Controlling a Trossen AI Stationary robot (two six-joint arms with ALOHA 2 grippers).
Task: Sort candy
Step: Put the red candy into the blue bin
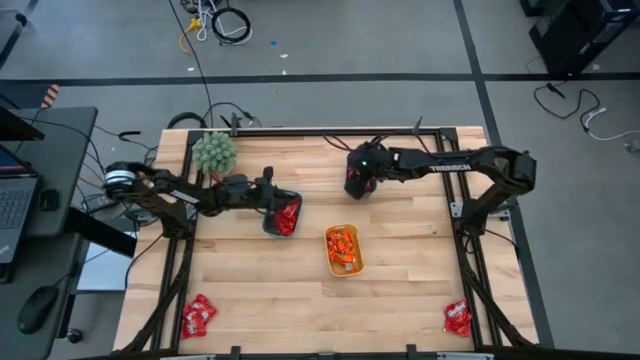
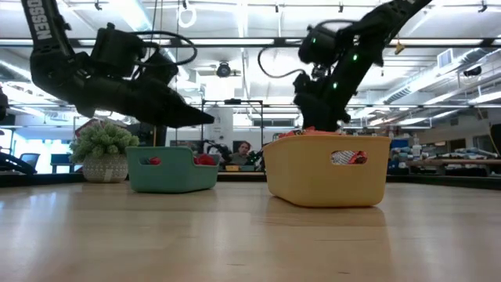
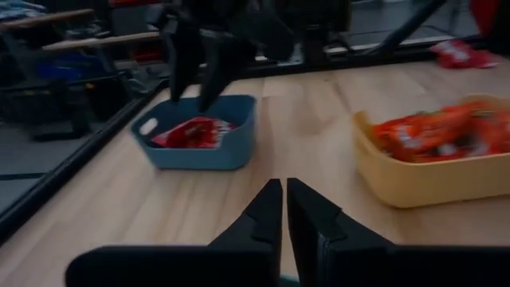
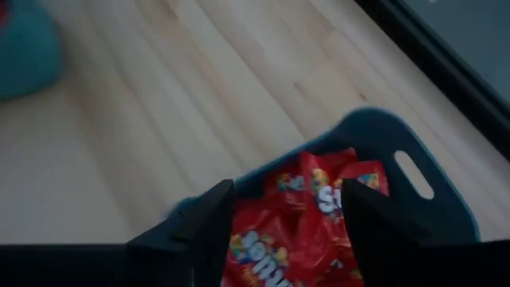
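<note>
Wooden table [image 1: 300,300] carries candy [image 1: 342,250], cables [image 1: 225,22] strewn beyond.

The high view looks straight down on the whole table [image 1: 300,300]. The low view sits at tabletop height, facing level into the room, close to the yellow tray [image 2: 329,168]. The left wrist view also shows that tray [image 3: 434,171], right of frame, plus the blue tray [image 3: 199,147]; the right wrist view looks closely down into the blue tray [image 4: 374,131].

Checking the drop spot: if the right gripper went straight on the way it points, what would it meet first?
Most likely the red shiny wrapped candies heaped in the blue oblong plastic tray: the open right gripper points down into it. How high above them it hangs is unclear.
</note>
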